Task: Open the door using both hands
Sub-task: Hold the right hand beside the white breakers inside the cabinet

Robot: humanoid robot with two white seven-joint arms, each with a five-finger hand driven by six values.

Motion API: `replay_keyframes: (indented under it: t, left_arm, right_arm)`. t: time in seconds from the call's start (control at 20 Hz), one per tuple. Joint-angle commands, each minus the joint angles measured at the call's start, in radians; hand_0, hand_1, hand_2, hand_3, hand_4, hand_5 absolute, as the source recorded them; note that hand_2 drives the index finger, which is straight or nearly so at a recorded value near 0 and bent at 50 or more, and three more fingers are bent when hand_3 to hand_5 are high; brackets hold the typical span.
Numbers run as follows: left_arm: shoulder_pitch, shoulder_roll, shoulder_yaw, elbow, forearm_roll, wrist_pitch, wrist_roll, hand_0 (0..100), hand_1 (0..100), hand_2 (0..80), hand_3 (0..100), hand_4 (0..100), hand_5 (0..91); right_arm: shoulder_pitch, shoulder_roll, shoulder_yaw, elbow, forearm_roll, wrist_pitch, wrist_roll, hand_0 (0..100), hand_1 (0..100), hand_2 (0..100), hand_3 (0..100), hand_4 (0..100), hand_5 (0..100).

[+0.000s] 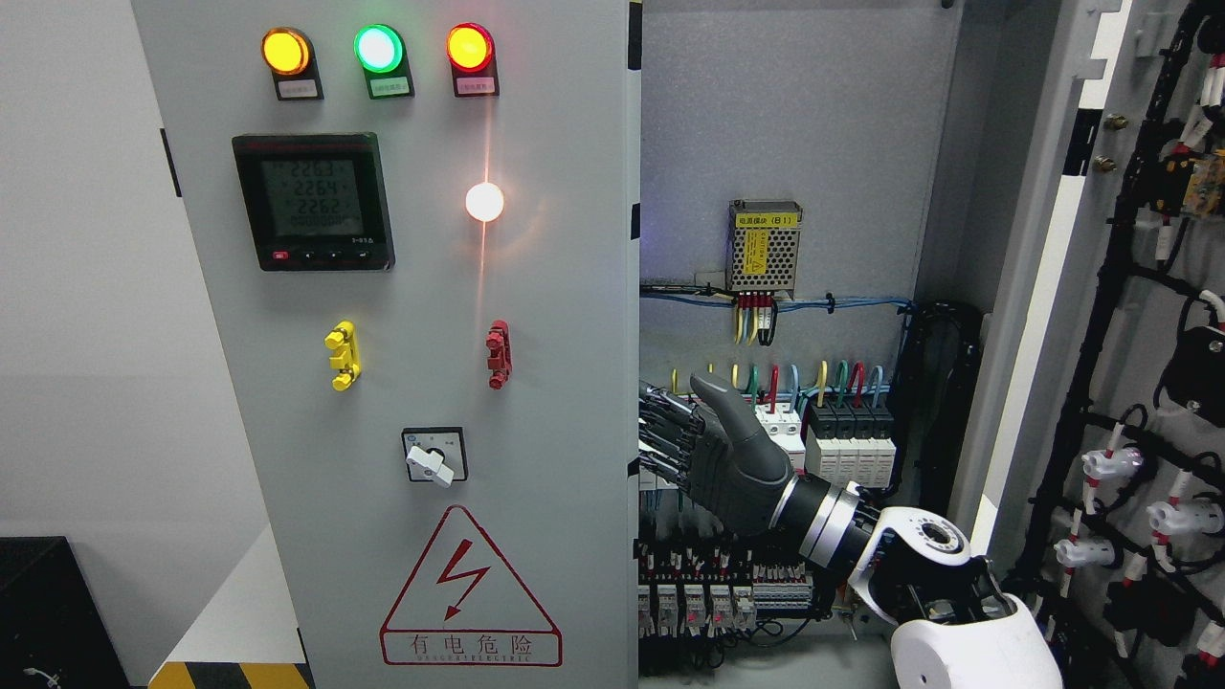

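Now the right hand (713, 450) sits inside the cabinet, fingers (665, 435) hooked on the left door's (431, 383) upright free edge; that door lies to the hand's left, right door (1129, 335) already wide open.

A power supply (764, 247) with a yellow label sits on the cabinet's back panel (794, 134), blue wires (861, 304) running along beneath it. Lower down stands a row of breakers (850, 442) with coloured wires (823, 381) looping in from above, and terminal blocks (708, 598) near the bottom edge. A black box (53, 612) sits in the lower left corner against the white wall (86, 364)
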State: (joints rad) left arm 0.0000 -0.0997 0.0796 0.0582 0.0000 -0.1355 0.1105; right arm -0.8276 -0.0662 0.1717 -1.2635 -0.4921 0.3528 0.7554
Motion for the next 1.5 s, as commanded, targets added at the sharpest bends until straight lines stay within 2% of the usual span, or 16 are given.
replay_keyframes:
  t: [0.0, 0.6, 0.75, 1.45]
  left_arm:
    - [0.029, 0.0, 0.0, 0.0, -0.025, 0.001, 0.0, 0, 0, 0.0, 0, 0, 0.0]
    - [0.029, 0.0, 0.0, 0.0, -0.025, 0.001, 0.0, 0, 0, 0.0, 0, 0, 0.0]
    - [0.028, 0.0, 0.0, 0.0, -0.025, 0.001, 0.0, 0, 0, 0.0, 0, 0, 0.0]
    - [0.029, 0.0, 0.0, 0.0, -0.025, 0.001, 0.0, 0, 0, 0.0, 0, 0, 0.0]
  right_arm:
    - [-0.007, 0.0, 0.015, 0.006, 0.0, 0.0, -0.001, 19, 0, 0, 0, 0, 0]
    - [-0.027, 0.0, 0.017, 0.016, 0.001, 0.0, -0.001, 19, 0, 0, 0, 0, 0]
    - [-0.028, 0.0, 0.017, 0.016, 0.001, 0.0, 0.024, 19, 0, 0, 0, 0, 0]
    - [-0.028, 0.0, 0.017, 0.019, 0.0, 0.0, 0.028, 19, 0, 0, 0, 0, 0]
